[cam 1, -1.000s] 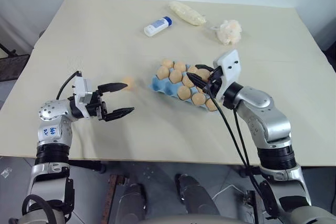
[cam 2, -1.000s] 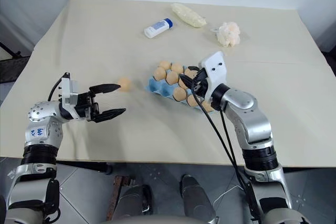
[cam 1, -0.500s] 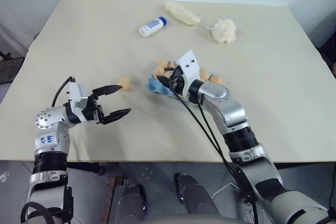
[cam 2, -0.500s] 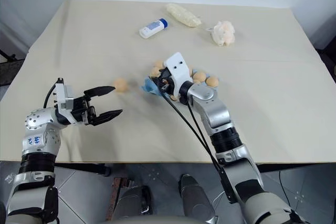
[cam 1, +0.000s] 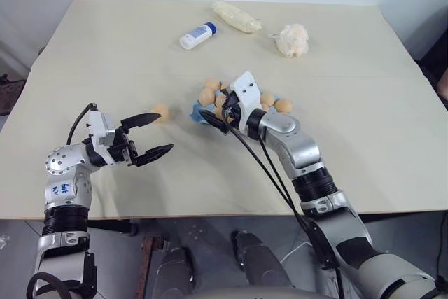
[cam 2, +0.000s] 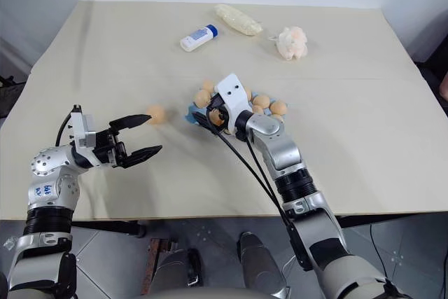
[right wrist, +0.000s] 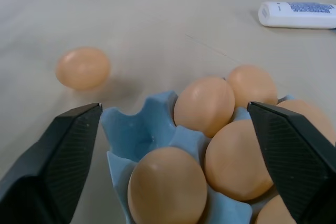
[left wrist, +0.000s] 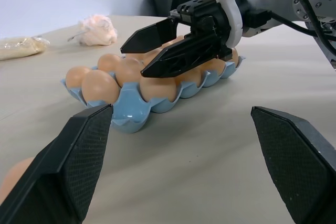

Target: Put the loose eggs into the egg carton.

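Resting on the table (cam 1: 350, 173): one loose egg (cam 1: 160, 111) | egg carton (right wrist: 142, 132): one corner cup bare | left claw (cam 1: 152, 134): spread wide, nothing held | right claw (left wrist: 149, 51): spread wide above carton, nothing held

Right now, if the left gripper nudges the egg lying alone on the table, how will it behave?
The loose egg is smooth and oval and lies on the flat table with nothing beside it, so it would probably roll away, likely in a curve. Its shell looks thin, so a hard squeeze from the left gripper might crack it.
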Robot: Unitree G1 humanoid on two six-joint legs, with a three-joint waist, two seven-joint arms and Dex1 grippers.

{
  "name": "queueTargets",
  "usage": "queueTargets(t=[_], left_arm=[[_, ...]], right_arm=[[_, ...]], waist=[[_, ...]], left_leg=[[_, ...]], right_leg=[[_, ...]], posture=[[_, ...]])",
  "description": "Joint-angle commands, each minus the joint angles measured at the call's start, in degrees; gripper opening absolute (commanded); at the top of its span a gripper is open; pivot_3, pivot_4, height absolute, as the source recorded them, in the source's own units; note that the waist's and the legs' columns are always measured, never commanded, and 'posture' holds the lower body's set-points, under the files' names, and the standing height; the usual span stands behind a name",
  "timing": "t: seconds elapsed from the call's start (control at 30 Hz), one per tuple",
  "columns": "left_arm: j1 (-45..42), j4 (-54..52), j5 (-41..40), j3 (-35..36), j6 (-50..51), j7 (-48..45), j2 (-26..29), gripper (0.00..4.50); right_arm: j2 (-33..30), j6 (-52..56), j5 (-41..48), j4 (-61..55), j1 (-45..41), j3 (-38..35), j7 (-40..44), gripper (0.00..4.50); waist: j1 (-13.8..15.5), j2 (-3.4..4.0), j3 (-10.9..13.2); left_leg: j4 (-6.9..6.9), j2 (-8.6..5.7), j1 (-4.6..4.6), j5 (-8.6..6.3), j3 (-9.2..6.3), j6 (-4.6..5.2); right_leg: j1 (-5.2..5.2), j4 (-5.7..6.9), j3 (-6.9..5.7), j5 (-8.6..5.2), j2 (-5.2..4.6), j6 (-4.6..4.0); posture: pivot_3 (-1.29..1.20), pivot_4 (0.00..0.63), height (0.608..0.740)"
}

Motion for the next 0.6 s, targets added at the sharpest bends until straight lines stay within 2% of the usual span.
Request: queueTargets(t=[0.03,0.23,0.37,0.43,0.53,0.6], left_arm=[[-0.2,-1.8,-1.0,1.4,-0.6,0.8,0.8,4.50],[0.3,-2.6,-0.9,2.5,-0.4,3.6,1.1,4.50],[1.3,-3.6,-1.1,3.7,-0.5,5.7,1.2,4.50],[1.7,-4.0,-1.2,4.0,-0.4,6.2,1.3,4.50],[3.5,-4.9,-0.9,6.3,-0.8,10.0,1.4,4.50],[4.7,-5.6,-0.8,7.4,-1.0,12.0,1.4,4.50]], right_arm=[[-2.4,1.1,1.9,-7.2,0.5,-2.1,2.5,4.48],[-10.3,4.1,6.5,-17.2,4.8,-6.1,8.3,4.48],[-17.4,2.6,10.0,-21.0,9.5,-10.5,14.0,4.48],[-18.7,2.6,11.0,-21.9,10.5,-11.0,14.9,4.48],[-26.8,-1.0,15.3,-21.5,19.2,-18.7,24.4,4.48],[-28.8,-3.0,19.7,-21.7,23.5,-22.8,29.0,4.48]], waist=[[0.1,0.00,0.0],[0.4,0.00,0.0],[0.5,-0.01,0.0],[0.5,-0.01,0.0],[0.5,-0.01,0.0],[1.0,-0.01,0.0]], left_leg=[[0.00,0.00,0.00,0.00,-0.06,0.00],[-0.01,-0.02,-0.02,-0.01,-0.14,0.01],[-0.01,-0.04,-0.02,-0.01,-0.13,0.01],[-0.03,-0.04,-0.01,-0.01,-0.12,0.02],[-0.03,-0.02,0.03,-0.01,-0.13,0.02],[-0.07,-0.01,0.02,-0.03,-0.11,0.04]], right_leg=[[0.00,-0.01,0.00,0.00,0.00,0.00],[0.00,-0.08,0.00,0.00,-0.07,0.01],[0.02,-0.10,0.00,0.00,-0.07,0.01],[0.04,-0.13,0.00,0.00,-0.06,0.01],[0.03,-0.11,0.06,0.00,0.00,0.01],[0.09,-0.20,-0.02,-0.02,0.01,0.02]], posture=[[0.00,0.150,0.740],[0.00,0.150,0.740],[0.00,0.150,0.740],[0.00,0.150,0.740],[0.00,0.150,0.740],[0.00,0.150,0.740]])
